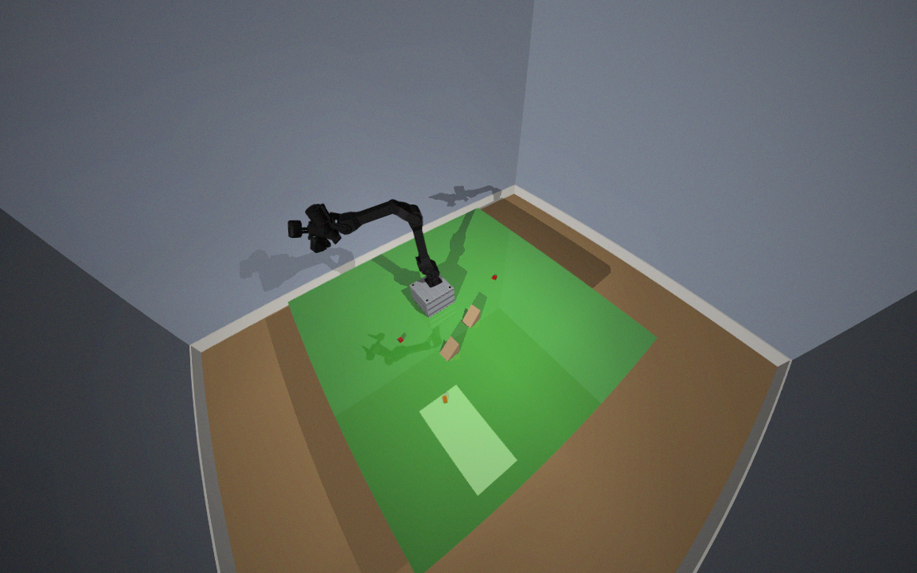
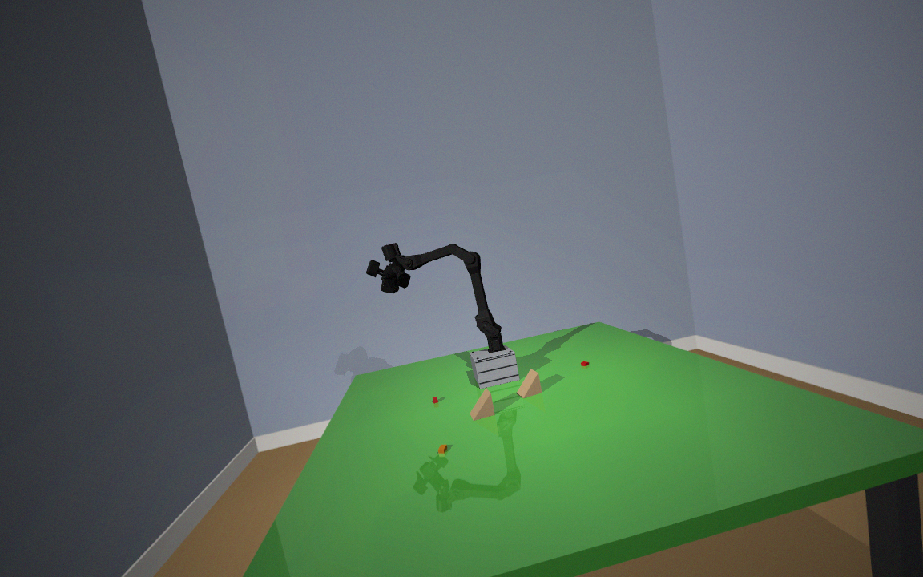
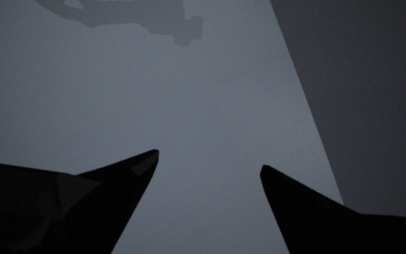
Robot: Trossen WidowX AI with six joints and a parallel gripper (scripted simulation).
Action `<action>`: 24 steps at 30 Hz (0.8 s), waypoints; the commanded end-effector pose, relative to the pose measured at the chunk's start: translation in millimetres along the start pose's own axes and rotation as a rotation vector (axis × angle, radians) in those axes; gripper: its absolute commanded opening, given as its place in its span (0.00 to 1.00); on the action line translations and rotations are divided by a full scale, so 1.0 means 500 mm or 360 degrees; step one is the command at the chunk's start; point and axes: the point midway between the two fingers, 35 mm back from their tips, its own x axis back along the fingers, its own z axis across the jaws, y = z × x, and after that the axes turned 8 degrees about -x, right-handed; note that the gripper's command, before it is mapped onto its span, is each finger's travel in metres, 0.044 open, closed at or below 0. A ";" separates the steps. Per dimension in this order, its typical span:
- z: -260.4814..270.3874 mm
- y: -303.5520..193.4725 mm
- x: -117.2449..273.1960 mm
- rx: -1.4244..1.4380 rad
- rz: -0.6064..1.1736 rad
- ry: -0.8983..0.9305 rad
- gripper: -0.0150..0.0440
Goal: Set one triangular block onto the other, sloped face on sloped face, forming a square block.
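One tan triangular block (image 1: 450,348) (image 2: 482,405) stands on the green table (image 1: 561,320) (image 2: 666,445), in front of the arm's base. The other tan triangular block (image 1: 472,315) (image 2: 530,385) stands apart from it, to its right and nearer the base. Both have a sloped face showing. My gripper (image 3: 210,162) is open and empty, its two dark fingertips wide apart against the wall. In the top and exterior views the hand is raised high at the left, far from both blocks, and its fingers are too small to make out. The wrist view shows neither block.
The grey arm base (image 1: 432,296) (image 2: 495,368) stands behind the blocks. A small red piece (image 1: 399,340) (image 2: 434,399) lies left of them, another red piece (image 1: 494,277) (image 2: 584,364) right of the base. A small orange piece (image 1: 444,399) (image 2: 442,448) lies in front, by a pale rectangle (image 1: 472,445).
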 end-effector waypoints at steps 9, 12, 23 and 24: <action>-0.057 0.154 0.100 -0.0018 -0.0345 -0.0171 1.00; -0.075 0.239 0.165 0.0031 -0.0527 -0.0241 1.00; -0.061 0.498 0.467 0.0320 -0.1150 -0.0457 1.00; -0.054 0.516 0.496 0.0352 -0.1201 -0.0474 1.00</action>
